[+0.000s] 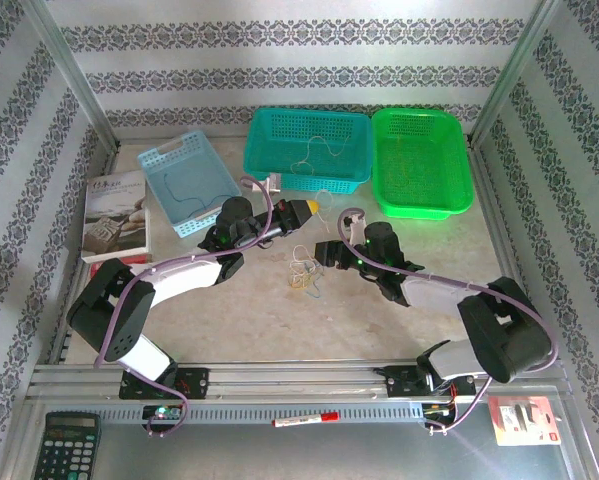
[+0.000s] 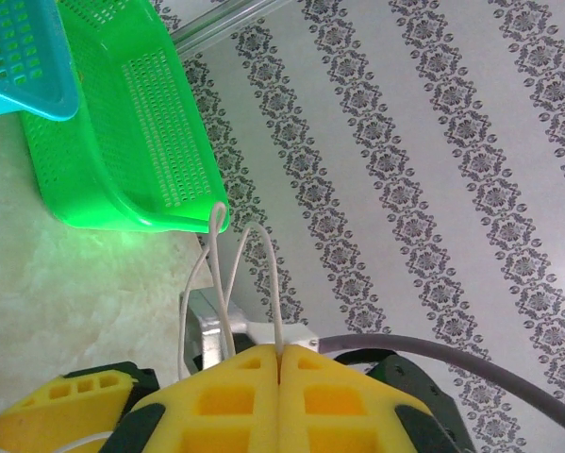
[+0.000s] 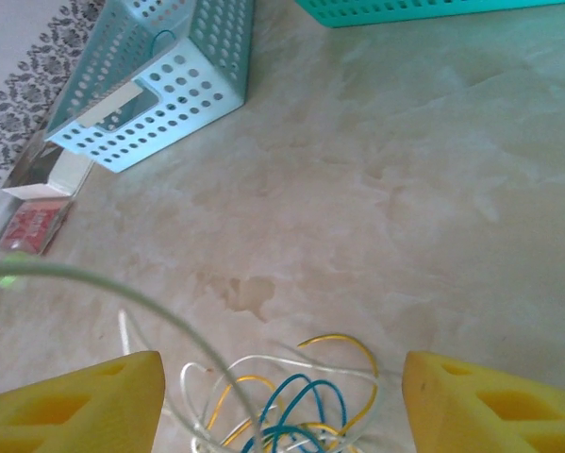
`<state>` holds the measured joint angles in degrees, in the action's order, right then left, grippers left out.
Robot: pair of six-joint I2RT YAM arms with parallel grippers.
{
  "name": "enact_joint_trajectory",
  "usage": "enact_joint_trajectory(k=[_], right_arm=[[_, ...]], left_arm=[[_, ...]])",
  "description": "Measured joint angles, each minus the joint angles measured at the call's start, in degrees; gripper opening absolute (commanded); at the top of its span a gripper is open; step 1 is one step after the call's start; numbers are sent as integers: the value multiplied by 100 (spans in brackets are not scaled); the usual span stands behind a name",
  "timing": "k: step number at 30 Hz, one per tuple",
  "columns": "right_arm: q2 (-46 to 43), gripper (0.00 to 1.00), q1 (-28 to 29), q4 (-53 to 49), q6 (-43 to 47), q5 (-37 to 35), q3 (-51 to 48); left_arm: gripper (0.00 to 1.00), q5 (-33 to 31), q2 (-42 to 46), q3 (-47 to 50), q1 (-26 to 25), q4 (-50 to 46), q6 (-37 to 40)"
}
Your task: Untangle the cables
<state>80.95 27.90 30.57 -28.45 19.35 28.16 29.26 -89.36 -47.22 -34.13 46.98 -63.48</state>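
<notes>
Pinching one white cable (image 2: 254,226) between closed jaws, the left gripper (image 2: 280,351) sits near the green basket (image 2: 122,123). The right gripper (image 3: 282,373), jaws apart and empty, hangs over one clump of cables (image 3: 282,420) (blue, white, yellow) mid-table (image 3: 405,208). Three baskets at the back: one thin wire (image 1: 317,150) in the teal basket (image 1: 279,135), a second wire (image 1: 179,185) in the light-blue basket (image 1: 194,150).

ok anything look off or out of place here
The cables lie in a tangled blue, white and yellow clump on the table, by the right gripper, whose jaws are open. One white strand loops out of the left gripper, whose jaws are shut on it.
</notes>
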Motion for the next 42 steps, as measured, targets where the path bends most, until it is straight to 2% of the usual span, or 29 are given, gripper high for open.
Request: enact_joint_trajectory(k=[1, 3, 5, 8, 9, 29, 37, 38, 40, 42], right_arm=[[68, 60, 0, 66, -13, -39, 0], [203, 48, 0, 203, -24, -96, -2], [315, 32, 0, 319, -48, -138, -4], [470, 3, 0, 439, -114, -197, -4], [514, 0, 0, 470, -136, -219, -4], [761, 0, -79, 831, -186, -520, -343], [789, 0, -79, 916, -271, -516, -428], [787, 3, -79, 914, -275, -514, -428], [761, 24, -81, 872, -319, -492, -428], [640, 35, -94, 758, -334, -463, -431]], left_arm=[[0, -11, 11, -2, 0, 0, 0], [0, -24, 57, -2, 0, -2, -2], [0, -37, 101, -2, 0, -2, -2], [0, -37, 142, -7, 0, -2, -4], [0, -37, 149, -7, 0, -2, -4], [0, 72, 483, -1029, 2, -105, -472], [0, 52, 485, -1172, 2, 372, -863], [0, 50, 487, -1172, 2, 374, -866], [0, 46, 487, -1167, 2, 372, -863], [0, 24, 487, -1145, 2, 372, -861]])
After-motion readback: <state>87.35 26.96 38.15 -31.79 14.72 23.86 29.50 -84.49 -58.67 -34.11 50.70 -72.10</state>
